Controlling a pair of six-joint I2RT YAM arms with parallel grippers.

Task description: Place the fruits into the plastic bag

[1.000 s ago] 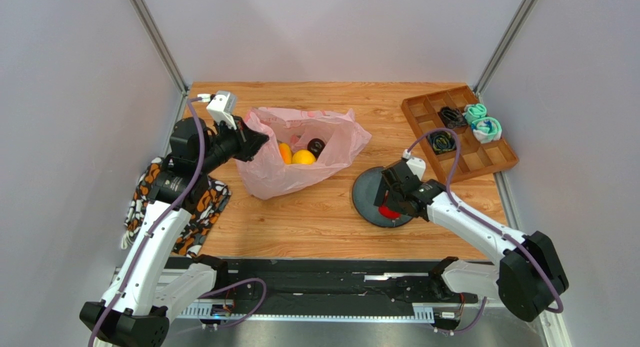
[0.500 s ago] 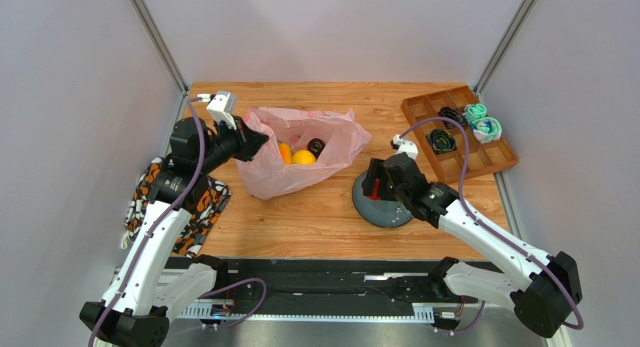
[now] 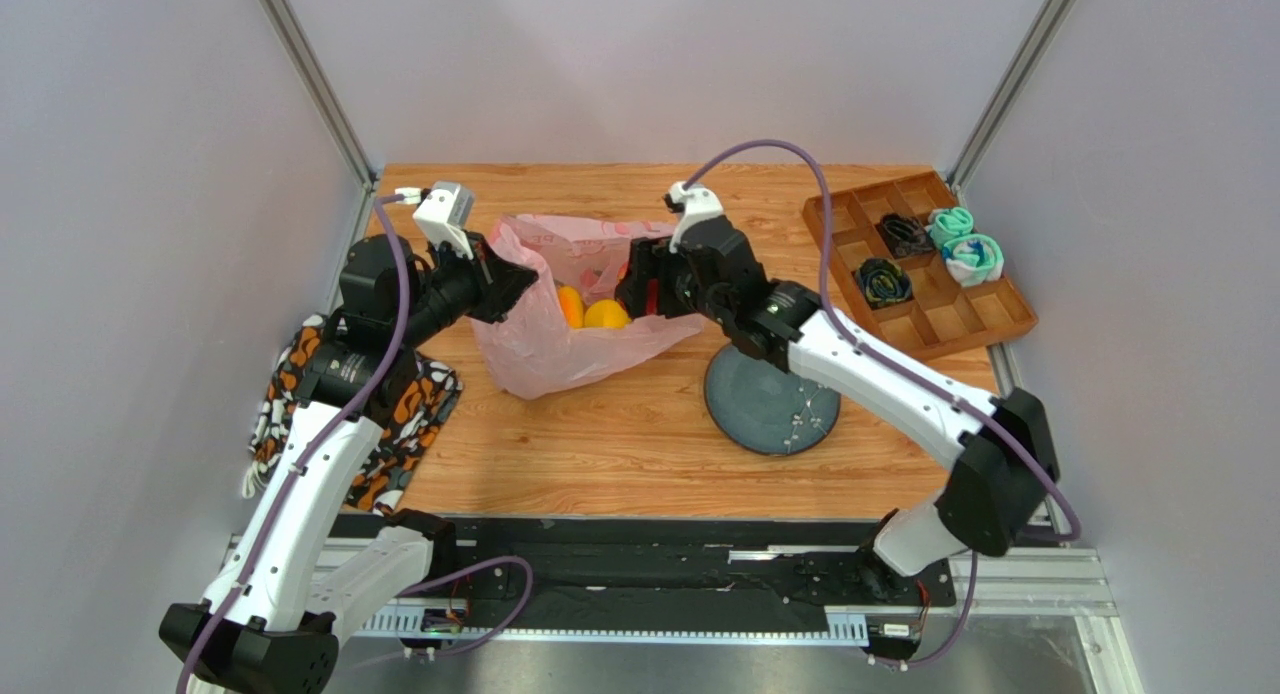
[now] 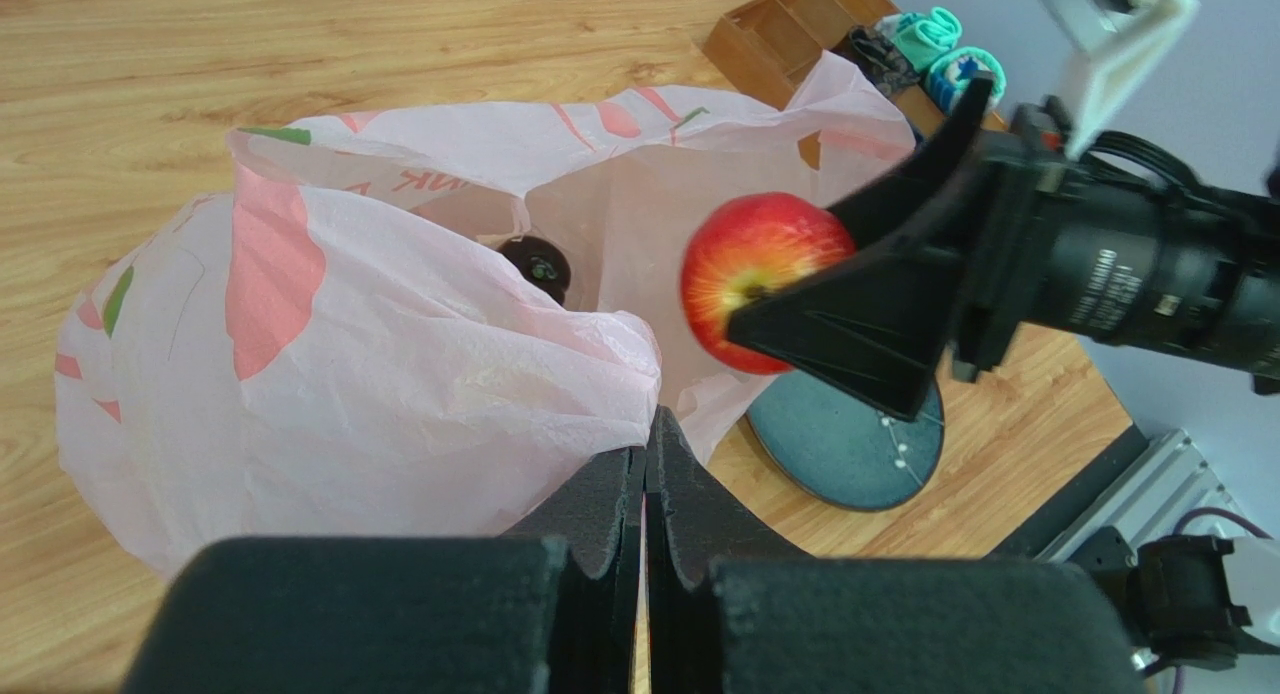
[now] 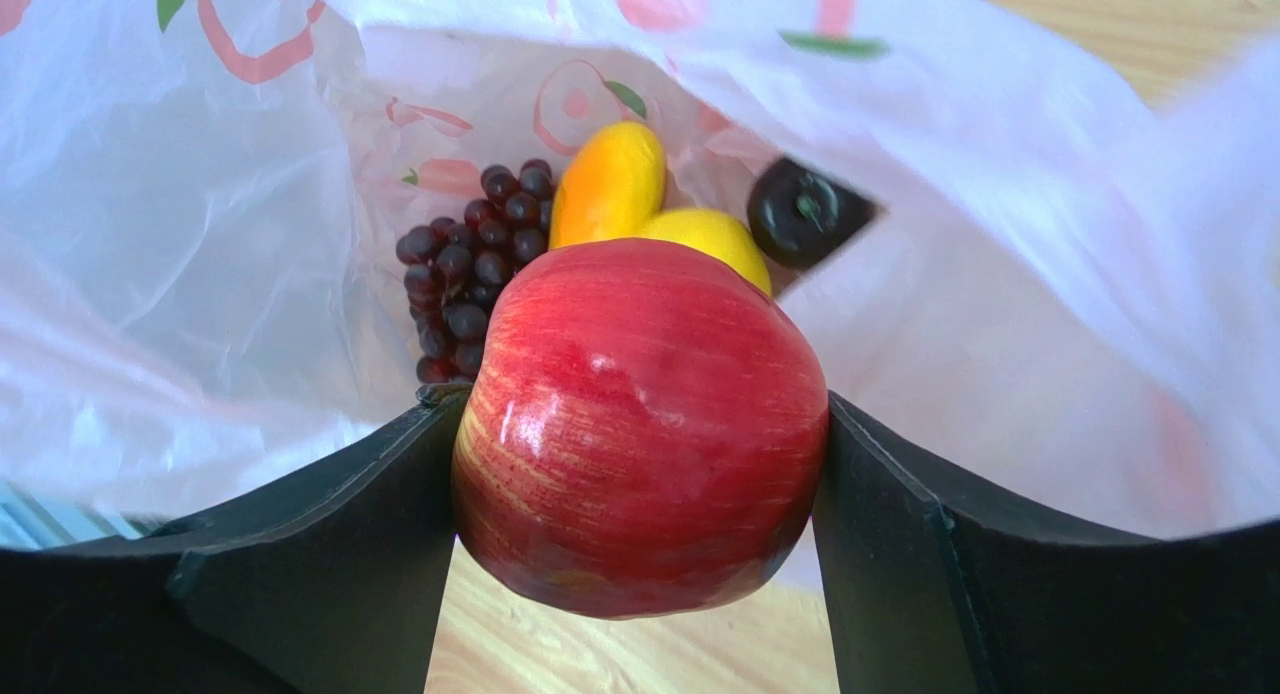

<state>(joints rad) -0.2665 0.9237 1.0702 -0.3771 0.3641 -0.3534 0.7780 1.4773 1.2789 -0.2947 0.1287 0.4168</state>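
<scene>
Pink crinkled film of the plastic bag point(image 3: 549, 357) hid much of what lay inside. From the top view only the citrus point(image 3: 607, 315) and one end of the mango point(image 3: 570, 304) were made out. From the left wrist only the plum-like ball point(image 4: 534, 262) was seen. The grapes point(image 5: 473, 267) were seen from the right wrist alone.

The red apple point(image 5: 639, 424) was almost wholly masked by the right gripper point(image 3: 646, 282) in the top view. It was clasped between both fingers and held in the air at the bag's open mouth, apart from the fruit inside. The left gripper point(image 4: 646, 451) was clenched on a fold of the bag's rim.

The cloth point(image 3: 403, 409) was partly covered by the left arm. The tray point(image 3: 824, 226) was cut off at the edge of the left wrist view.

Counted: one apple, one mango, one citrus, one dark ball, one bunch of grapes. Four fruits were noted in the bag and one in the claw. One bag. One dark plate point(image 3: 766, 402) on the table point(image 3: 631, 454). In the tray, two teal bundles point(image 3: 974, 256) and two black bundles point(image 3: 884, 282)
</scene>
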